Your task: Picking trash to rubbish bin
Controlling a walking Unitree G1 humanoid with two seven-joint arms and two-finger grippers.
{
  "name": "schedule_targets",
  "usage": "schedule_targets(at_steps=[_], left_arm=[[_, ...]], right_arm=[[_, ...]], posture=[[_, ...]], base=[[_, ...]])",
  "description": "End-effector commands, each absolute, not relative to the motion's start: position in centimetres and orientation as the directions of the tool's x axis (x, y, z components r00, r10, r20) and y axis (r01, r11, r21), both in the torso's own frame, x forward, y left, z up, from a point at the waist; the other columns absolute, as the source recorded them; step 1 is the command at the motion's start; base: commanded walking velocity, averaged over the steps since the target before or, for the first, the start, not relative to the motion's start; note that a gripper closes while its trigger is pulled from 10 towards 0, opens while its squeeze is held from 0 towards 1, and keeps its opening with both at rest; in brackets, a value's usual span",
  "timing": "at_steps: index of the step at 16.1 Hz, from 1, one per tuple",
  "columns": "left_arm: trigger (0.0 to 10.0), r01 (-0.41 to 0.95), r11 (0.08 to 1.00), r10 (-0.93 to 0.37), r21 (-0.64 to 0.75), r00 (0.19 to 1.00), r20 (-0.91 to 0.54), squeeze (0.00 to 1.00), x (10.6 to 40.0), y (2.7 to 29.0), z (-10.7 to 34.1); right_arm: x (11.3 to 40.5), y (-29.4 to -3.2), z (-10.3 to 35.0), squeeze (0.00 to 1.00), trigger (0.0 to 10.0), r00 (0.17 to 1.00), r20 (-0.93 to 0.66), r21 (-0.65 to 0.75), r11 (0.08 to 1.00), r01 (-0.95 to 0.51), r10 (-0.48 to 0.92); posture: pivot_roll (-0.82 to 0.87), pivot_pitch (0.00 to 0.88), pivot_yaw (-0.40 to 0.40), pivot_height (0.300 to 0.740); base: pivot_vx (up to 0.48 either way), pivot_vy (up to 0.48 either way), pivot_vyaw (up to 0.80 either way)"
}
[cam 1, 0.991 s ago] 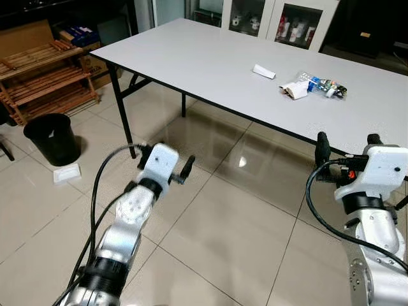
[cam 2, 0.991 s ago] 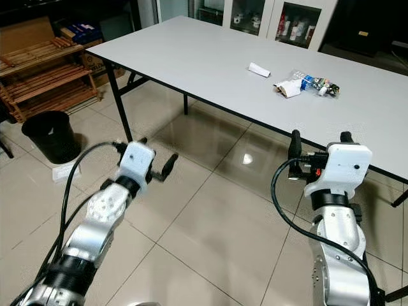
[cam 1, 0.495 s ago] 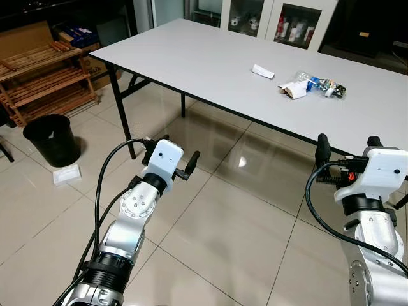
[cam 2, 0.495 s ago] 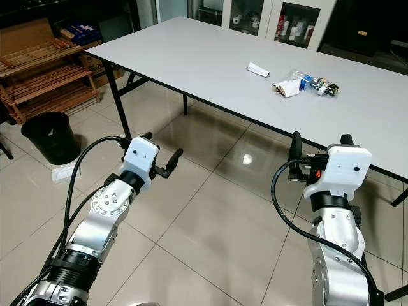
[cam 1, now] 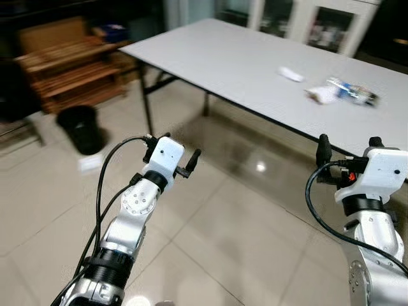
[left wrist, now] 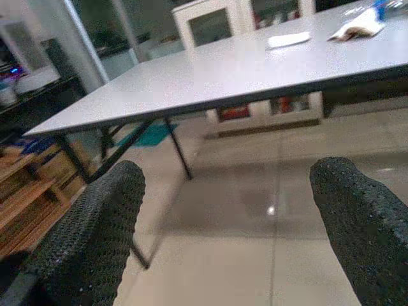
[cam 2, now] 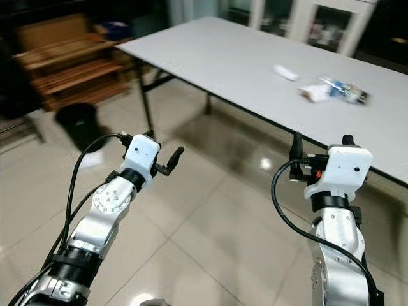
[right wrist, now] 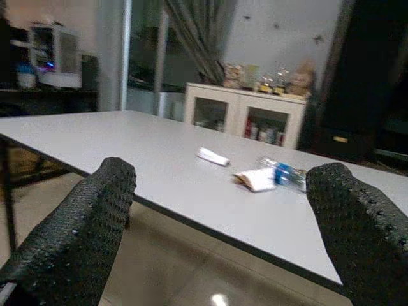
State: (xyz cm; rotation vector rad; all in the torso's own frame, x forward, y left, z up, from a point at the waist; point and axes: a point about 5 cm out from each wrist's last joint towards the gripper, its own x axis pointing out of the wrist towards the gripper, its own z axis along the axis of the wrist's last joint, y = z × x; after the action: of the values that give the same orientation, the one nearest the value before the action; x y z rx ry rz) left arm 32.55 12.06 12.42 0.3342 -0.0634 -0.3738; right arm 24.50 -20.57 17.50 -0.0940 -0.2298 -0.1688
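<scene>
The trash lies on the grey desk (cam 1: 255, 60) in three pieces: a folded white paper scrap (cam 1: 291, 74), a crumpled white wrapper (cam 1: 322, 94) just beside it, and a plastic bottle with a blue label (cam 1: 352, 91) touching or nearly touching the wrapper; all three appear slightly blurred in the head views. In the right wrist view the same group, scrap (right wrist: 212, 156), wrapper (right wrist: 255, 179) and bottle (right wrist: 285, 173), sits ahead of and between the two black fingers (right wrist: 76, 236), well apart from them. The right gripper (cam 1: 347, 148) is raised in front of the desk's near edge, higher than the trash and out of contact with it; its fingers stand wide apart and hold nothing. The left gripper (cam 1: 171, 153) hangs over the tiled floor (cam 1: 223, 236), short of the desk and well apart from the trash; its fingers (left wrist: 95, 229) are likewise spread wide and empty, and between them the left wrist view shows the underside edge of the desk, its dark legs, and the scrap (left wrist: 288, 40) and wrapper (left wrist: 360, 27) far ahead on the top. The black rubbish bin (cam 1: 81, 129) stands on the floor beyond the left fingers, away from the desk, with a small white object (cam 1: 91, 163) lying on the tiles just beside it. A wooden slatted rack (cam 1: 73, 73) stands behind the bin, and white glass-fronted cabinets (right wrist: 245, 118) line the wall beyond the desk.
</scene>
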Motion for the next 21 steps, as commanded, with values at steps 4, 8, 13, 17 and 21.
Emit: schedule_targets(at_steps=[4,8,13,17,21], left_arm=[[10.0,0.359,0.878,-0.377,0.318,0.926,-0.004,0.0,32.7,11.9,12.5],[10.0,0.354,0.885,-0.372,0.302,0.928,0.003,0.0,33.0,11.6,12.7],[10.0,0.349,0.901,-0.369,0.256,0.929,0.031,0.0,33.7,11.0,13.4],[10.0,0.35,0.906,-0.373,0.24,0.926,0.058,0.0,34.1,10.7,14.0],[10.0,0.355,0.907,-0.377,0.229,0.925,0.058,0.0,34.2,10.4,14.1]], right_arm=[[24.2,-20.8,17.4,0.0,10.0,0.955,0.236,-0.046,0.979,0.198,-0.182],[24.4,-21.2,17.6,0.0,10.0,0.956,0.222,-0.047,0.978,0.206,-0.191],[24.4,-21.4,17.7,0.0,10.0,0.957,0.22,-0.06,0.976,0.209,-0.191],[24.1,-21.7,17.8,0.0,10.0,0.954,0.219,-0.065,0.972,0.224,-0.205],[24.0,-21.8,17.8,0.0,10.0,0.955,0.211,-0.069,0.972,0.226,-0.207]], posture=[[0.18,0.011,-0.02,0.74],[0.17,0.007,-0.028,0.74],[0.16,0.006,-0.036,0.74],[0.15,0.013,-0.04,0.74],[0.14,0.013,-0.043,0.74]], base=[[0.0,0.0,0.0],[0.0,0.0,-0.6],[0.0,0.0,-0.79],[0.0,0.0,-0.79],[0.0,0.0,-0.79]])
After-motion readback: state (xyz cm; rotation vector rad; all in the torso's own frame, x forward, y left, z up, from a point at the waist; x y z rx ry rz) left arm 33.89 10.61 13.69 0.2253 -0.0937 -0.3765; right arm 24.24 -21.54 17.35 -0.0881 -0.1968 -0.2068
